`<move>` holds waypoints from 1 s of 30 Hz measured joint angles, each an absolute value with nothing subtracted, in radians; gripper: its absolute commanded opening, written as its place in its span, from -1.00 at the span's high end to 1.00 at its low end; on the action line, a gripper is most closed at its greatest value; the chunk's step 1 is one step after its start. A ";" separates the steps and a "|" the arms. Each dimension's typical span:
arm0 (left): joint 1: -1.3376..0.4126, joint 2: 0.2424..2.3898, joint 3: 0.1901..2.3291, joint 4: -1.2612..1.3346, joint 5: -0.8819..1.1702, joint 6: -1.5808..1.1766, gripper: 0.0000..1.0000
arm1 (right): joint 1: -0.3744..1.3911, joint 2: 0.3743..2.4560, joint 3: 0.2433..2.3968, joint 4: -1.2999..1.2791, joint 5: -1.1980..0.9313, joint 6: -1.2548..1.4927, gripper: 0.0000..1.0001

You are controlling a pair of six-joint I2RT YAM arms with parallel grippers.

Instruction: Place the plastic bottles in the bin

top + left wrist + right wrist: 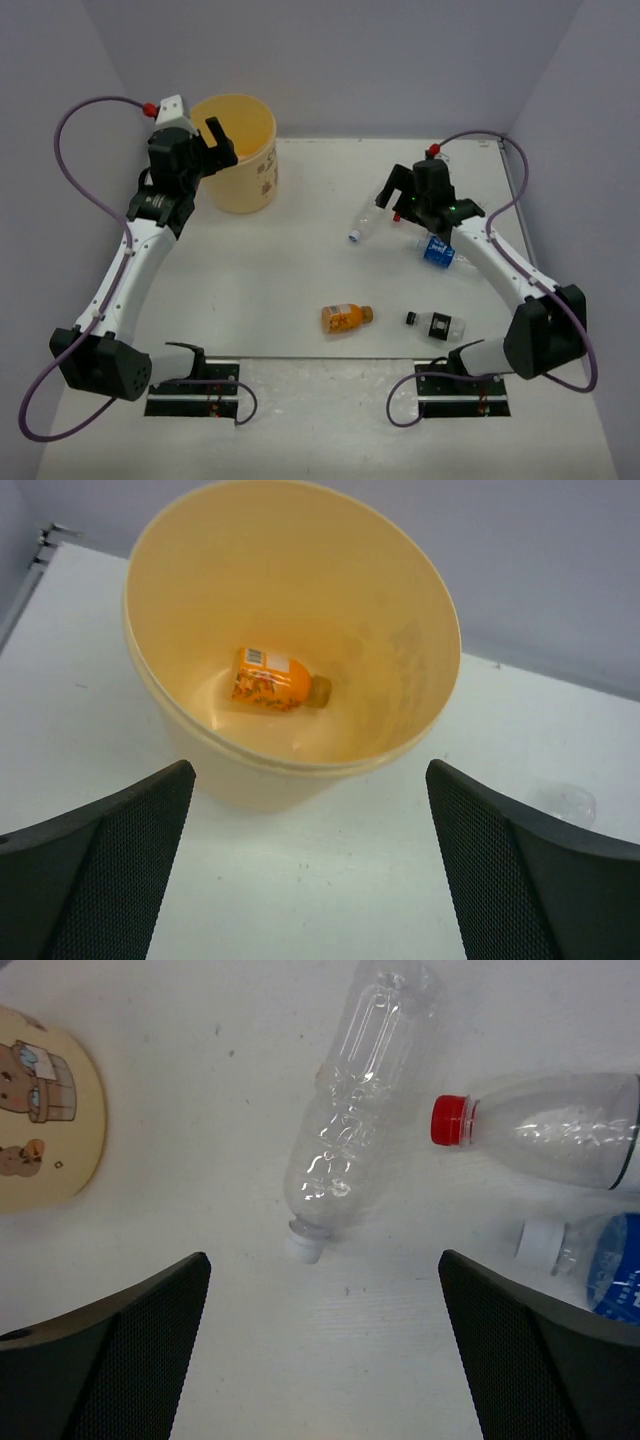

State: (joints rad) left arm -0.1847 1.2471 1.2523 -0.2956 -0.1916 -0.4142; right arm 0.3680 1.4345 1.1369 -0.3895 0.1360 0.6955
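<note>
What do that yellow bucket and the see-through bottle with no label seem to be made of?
The bin looks like smooth pale-yellow plastic, going by its even colour, soft sheen and thin moulded rim; it may be slightly translucent. The unlabelled bottle looks like thin clear plastic. It is glossy, ribbed and dented, and see-through from end to end.

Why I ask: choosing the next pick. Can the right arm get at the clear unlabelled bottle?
Probably yes: the right arm's open fingers hang above the unlabelled bottle, nothing covering it, though the red-capped bottle lies close beside.
</note>
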 measured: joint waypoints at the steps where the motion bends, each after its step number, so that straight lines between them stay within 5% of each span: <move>1: -0.185 1.227 1.213 -0.299 -0.170 -0.420 -1.00 | 0.386 1.475 1.161 -0.392 0.155 0.713 -0.97; 16: -0.191 1.087 1.019 -0.333 -0.052 -0.452 -1.00 | 0.445 1.902 1.333 -0.460 0.281 0.992 -0.94; 21: -0.191 1.047 1.015 -0.332 -0.052 -0.452 -1.00 | 0.446 1.956 1.335 -0.459 0.295 1.018 -0.56; 25: -0.191 1.024 1.000 -0.332 -0.052 -0.453 -1.00 | 0.446 1.967 1.335 -0.453 0.301 1.013 -0.04; 30: -0.191 1.023 0.989 -0.335 -0.039 -0.453 -1.00 | 0.447 1.956 1.304 -0.370 0.294 0.944 0.29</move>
